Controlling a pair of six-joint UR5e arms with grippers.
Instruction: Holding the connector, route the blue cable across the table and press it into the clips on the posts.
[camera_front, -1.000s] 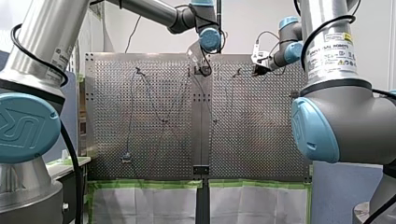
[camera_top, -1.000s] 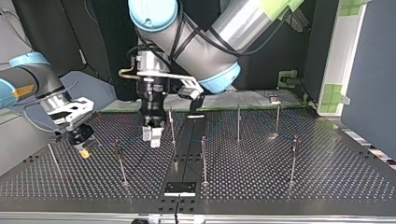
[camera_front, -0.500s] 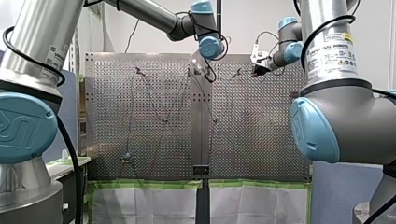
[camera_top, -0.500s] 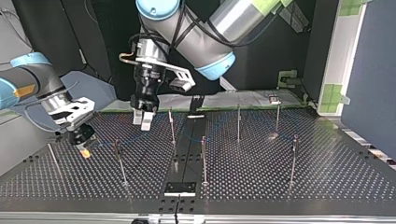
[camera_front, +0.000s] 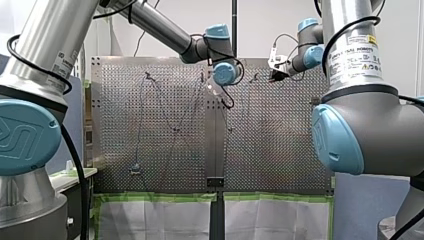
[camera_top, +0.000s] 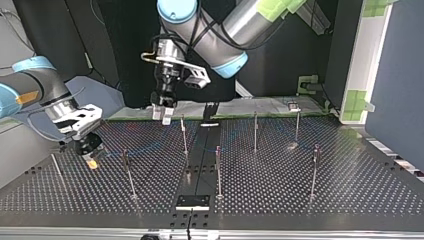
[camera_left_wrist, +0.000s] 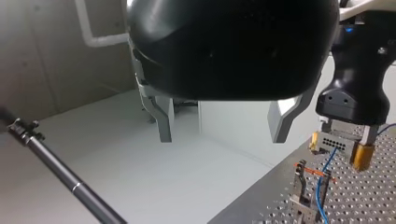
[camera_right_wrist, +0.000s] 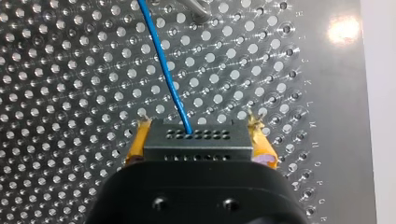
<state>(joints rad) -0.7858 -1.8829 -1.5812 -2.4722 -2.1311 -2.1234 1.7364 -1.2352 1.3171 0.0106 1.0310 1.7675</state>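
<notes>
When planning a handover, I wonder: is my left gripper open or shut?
Open: my left gripper shows its fingers wide apart, nothing between them.

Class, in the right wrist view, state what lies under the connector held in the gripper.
The perforated table, with the blue cable running from the connector across it. The connector and my right gripper cover the holes directly beneath.

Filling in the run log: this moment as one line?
right gripper: shut on connector | blue cable: trailing from connector over table | left gripper: open, empty
</notes>
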